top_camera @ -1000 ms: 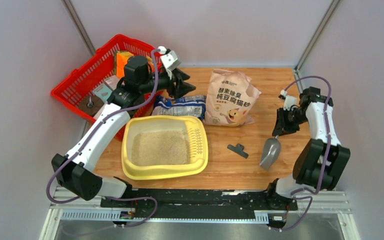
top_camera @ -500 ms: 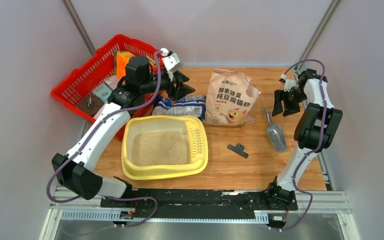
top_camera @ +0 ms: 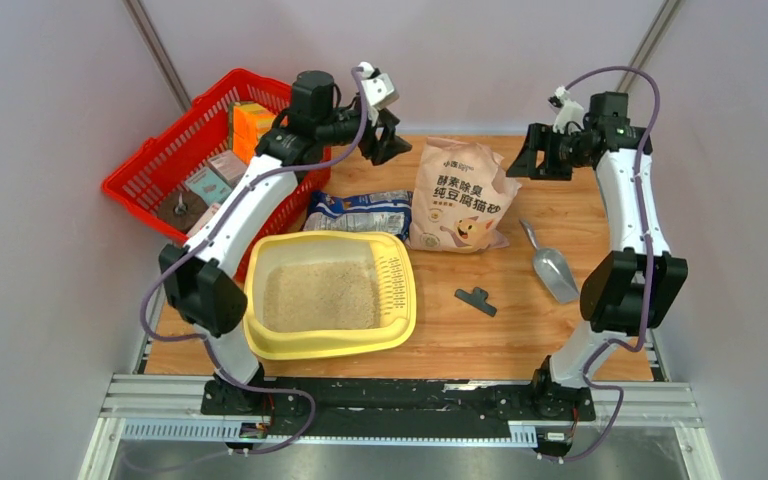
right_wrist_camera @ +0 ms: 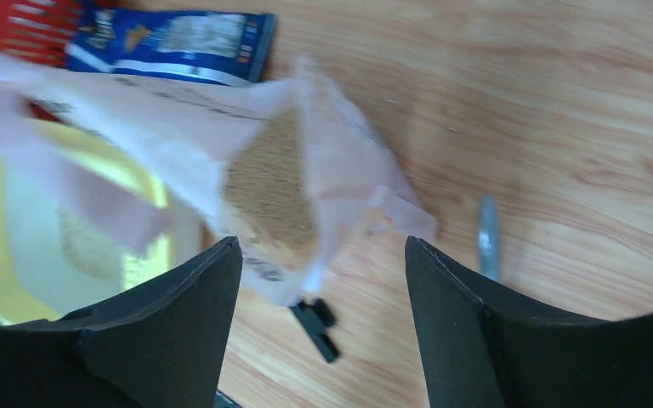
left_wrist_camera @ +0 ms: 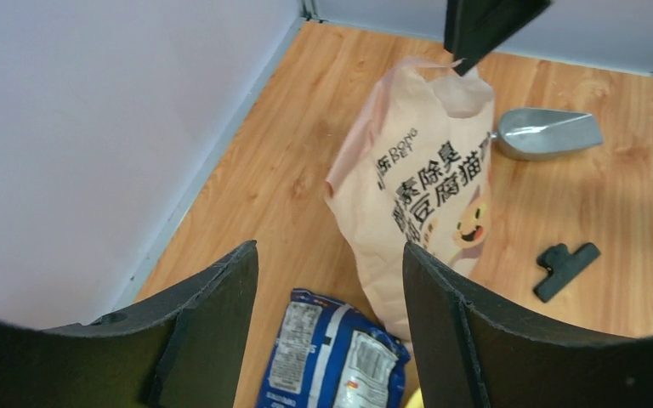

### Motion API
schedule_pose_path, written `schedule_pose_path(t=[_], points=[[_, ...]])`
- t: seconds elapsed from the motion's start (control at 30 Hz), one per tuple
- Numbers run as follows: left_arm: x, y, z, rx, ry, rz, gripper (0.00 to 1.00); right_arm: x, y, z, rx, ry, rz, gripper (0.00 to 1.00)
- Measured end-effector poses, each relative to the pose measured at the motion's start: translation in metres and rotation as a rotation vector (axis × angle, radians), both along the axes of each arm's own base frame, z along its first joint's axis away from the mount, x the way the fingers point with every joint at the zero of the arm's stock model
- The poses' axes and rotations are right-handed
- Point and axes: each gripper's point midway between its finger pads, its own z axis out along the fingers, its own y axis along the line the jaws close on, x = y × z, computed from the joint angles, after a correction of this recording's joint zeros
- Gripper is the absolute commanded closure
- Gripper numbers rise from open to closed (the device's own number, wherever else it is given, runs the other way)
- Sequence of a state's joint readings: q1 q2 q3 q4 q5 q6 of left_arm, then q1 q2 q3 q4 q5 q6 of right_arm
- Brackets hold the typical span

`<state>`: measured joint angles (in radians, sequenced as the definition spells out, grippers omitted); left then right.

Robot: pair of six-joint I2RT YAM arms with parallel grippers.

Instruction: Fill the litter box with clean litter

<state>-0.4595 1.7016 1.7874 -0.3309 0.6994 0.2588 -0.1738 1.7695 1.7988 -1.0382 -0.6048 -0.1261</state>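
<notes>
The pale-yellow litter box point(top_camera: 328, 346) sits front left on the table with beige clean litter point(top_camera: 320, 295) in it. Behind it stands the tan litter bag point(top_camera: 460, 195), and the right wrist view looks into its open top at the litter point(right_wrist_camera: 272, 183). My left gripper point(top_camera: 388, 140) hovers open to the left of the bag's top, with the bag point(left_wrist_camera: 425, 195) ahead of its empty jaws point(left_wrist_camera: 330, 255). To the right of the bag's top my right gripper point(top_camera: 528, 160) hangs open, and nothing is between its fingers point(right_wrist_camera: 323, 246).
A metal scoop point(top_camera: 552, 265) lies on the table right of the bag, and a black clip point(top_camera: 475, 299) lies in front of the bag. A blue-and-white bag point(top_camera: 360, 212) lies between the litter box and a red basket point(top_camera: 175, 170) holding several items at back left.
The right gripper let go of the scoop, which now lies on the table, then opened and swung up and back toward the bag's top. The left gripper moved back and slightly right.
</notes>
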Motion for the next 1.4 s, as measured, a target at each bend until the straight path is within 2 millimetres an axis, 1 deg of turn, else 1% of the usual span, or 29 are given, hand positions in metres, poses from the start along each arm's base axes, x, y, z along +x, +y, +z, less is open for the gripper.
schedule_pose_path(t=[0.1, 0.17, 0.27, 0.4, 0.43, 0.5, 0.53, 0.57, 0.6, 0.63, 0.67, 0.7, 0.73, 0.77, 0.8, 0.83, 0.87, 0.93, 0.97, 1.03, 1.13, 1.2, 1.4], points=[[0.021, -0.013, -0.011, 0.018, 0.001, -0.008, 0.29, -0.006, 0.028, 0.021, 0.062, -0.031, 0.024, 0.27], [0.031, -0.021, -0.023, 0.03, 0.012, -0.016, 0.28, -0.004, 0.033, 0.024, 0.085, -0.031, 0.019, 0.27], [0.039, -0.033, -0.041, 0.05, 0.034, -0.034, 0.29, 0.002, 0.034, 0.015, 0.104, 0.0, -0.002, 0.28], [0.044, -0.051, -0.059, 0.058, 0.062, -0.055, 0.3, 0.007, 0.037, -0.005, 0.094, 0.052, -0.009, 0.29], [0.045, -0.055, -0.062, 0.056, 0.07, -0.059, 0.33, 0.007, 0.04, -0.009, 0.086, 0.063, -0.005, 0.3], [0.046, -0.063, -0.071, 0.054, 0.089, -0.066, 0.38, 0.004, 0.048, -0.018, 0.066, 0.082, 0.006, 0.37], [0.046, -0.065, -0.074, 0.055, 0.097, -0.069, 0.48, 0.003, 0.052, -0.021, 0.055, 0.09, 0.012, 0.39], [0.045, -0.068, -0.078, 0.055, 0.106, -0.075, 0.55, 0.001, 0.056, -0.026, 0.044, 0.098, 0.018, 0.45], [0.044, -0.07, -0.08, 0.053, 0.114, -0.08, 0.63, 0.0, 0.059, -0.029, 0.032, 0.106, 0.019, 0.49], [0.043, -0.073, -0.082, 0.051, 0.127, -0.084, 0.75, -0.001, 0.06, -0.034, 0.018, 0.115, 0.018, 0.53], [0.04, -0.075, -0.083, 0.049, 0.133, -0.093, 0.8, -0.002, 0.06, -0.039, 0.001, 0.126, 0.008, 0.59], [0.037, -0.077, -0.083, 0.044, 0.142, -0.104, 0.84, -0.003, 0.059, -0.042, -0.015, 0.133, -0.002, 0.63], [0.035, -0.079, -0.082, 0.038, 0.148, -0.114, 0.93, -0.004, 0.056, -0.045, -0.033, 0.139, -0.017, 0.65], [0.032, -0.081, -0.079, 0.027, 0.152, -0.126, 0.97, -0.004, 0.051, -0.049, -0.058, 0.145, -0.043, 0.7], [0.03, -0.081, -0.079, 0.019, 0.161, -0.131, 1.0, -0.005, 0.047, -0.05, -0.078, 0.145, -0.061, 0.72], [0.027, -0.081, -0.08, 0.015, 0.167, -0.137, 1.0, -0.007, 0.043, -0.051, -0.095, 0.147, -0.078, 0.75], [0.023, -0.081, -0.079, 0.009, 0.173, -0.143, 1.0, -0.01, 0.038, -0.052, -0.114, 0.148, -0.099, 0.81], [0.015, -0.078, -0.078, -0.004, 0.182, -0.15, 1.0, -0.016, 0.031, -0.048, -0.139, 0.139, -0.133, 0.88], [0.009, -0.075, -0.077, -0.008, 0.189, -0.153, 1.0, -0.02, 0.03, -0.045, -0.144, 0.134, -0.146, 0.94], [-0.003, -0.072, -0.075, -0.016, 0.213, -0.162, 1.0, -0.028, 0.028, -0.036, -0.145, 0.114, -0.166, 0.98], [-0.019, -0.068, -0.073, -0.033, 0.25, -0.169, 1.0, -0.041, 0.028, -0.022, -0.137, 0.085, -0.187, 1.0], [-0.027, -0.068, -0.073, -0.044, 0.266, -0.175, 1.0, -0.051, 0.029, -0.017, -0.131, 0.078, -0.192, 1.0], [-0.045, -0.07, -0.073, -0.067, 0.322, -0.192, 1.0, -0.074, 0.03, -0.022, -0.118, 0.094, -0.205, 1.0]])
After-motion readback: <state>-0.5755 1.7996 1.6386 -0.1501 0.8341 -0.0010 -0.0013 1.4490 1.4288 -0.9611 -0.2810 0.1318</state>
